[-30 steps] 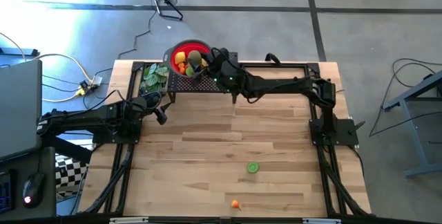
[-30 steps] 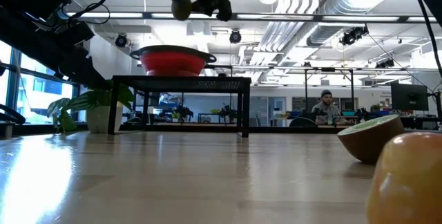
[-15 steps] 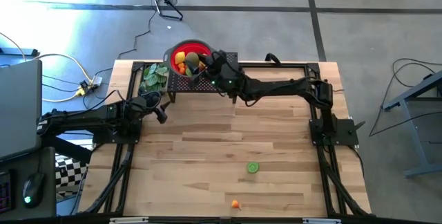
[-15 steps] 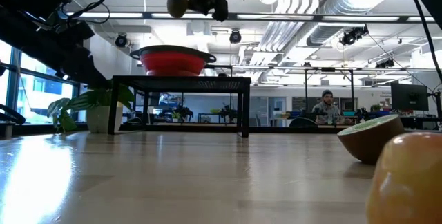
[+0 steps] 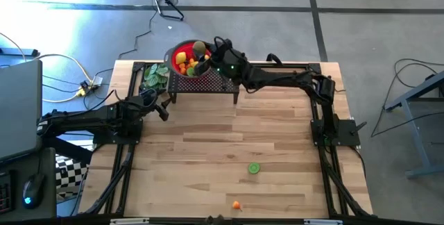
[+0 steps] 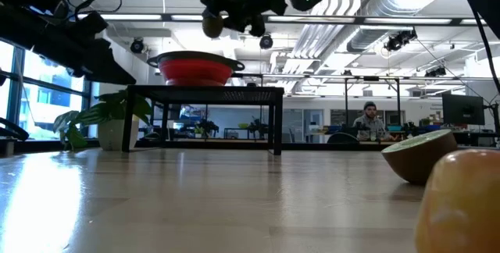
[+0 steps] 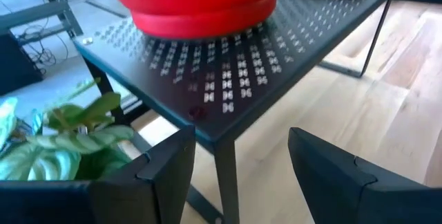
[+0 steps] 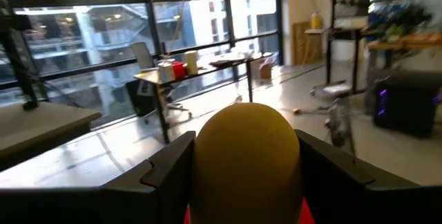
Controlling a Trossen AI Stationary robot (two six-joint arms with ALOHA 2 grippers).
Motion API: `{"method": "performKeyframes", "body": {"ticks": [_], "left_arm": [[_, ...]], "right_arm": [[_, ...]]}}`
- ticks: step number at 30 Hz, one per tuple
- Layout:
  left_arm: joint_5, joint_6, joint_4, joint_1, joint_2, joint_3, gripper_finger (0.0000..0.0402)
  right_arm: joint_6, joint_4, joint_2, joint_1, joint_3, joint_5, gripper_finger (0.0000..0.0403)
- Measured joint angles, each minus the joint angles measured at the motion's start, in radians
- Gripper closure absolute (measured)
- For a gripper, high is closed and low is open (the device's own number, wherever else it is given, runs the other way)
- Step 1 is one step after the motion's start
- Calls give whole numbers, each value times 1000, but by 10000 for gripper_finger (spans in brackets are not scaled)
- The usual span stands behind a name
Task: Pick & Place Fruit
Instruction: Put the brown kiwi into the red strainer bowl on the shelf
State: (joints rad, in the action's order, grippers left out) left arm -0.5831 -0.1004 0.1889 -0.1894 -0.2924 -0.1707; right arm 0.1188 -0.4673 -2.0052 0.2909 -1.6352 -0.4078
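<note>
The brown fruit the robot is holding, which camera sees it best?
The right wrist view: the brown fruit fills the picture between the right gripper's fingers. The high view shows it tiny above the red bowl; the low view shows it dark; the left wrist view misses it.

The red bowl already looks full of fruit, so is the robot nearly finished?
Nearly. Several yellow and orange fruits sit in the red bowl on the black stand. The right gripper holds a brown kiwi above the bowl. A green kiwi half and a small orange piece are left on the table. The left gripper waits open by the stand.
</note>
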Motion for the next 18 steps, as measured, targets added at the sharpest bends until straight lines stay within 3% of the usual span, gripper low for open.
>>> {"method": "performKeyframes", "body": {"ticks": [11,18], "left_arm": [[-1,30,-40,0,0,0,174],[-4,51,-45,0,0,0,174]], "right_arm": [[36,71,-50,82,1,271,188],[-1,67,-64,110,0,282,187]]}}
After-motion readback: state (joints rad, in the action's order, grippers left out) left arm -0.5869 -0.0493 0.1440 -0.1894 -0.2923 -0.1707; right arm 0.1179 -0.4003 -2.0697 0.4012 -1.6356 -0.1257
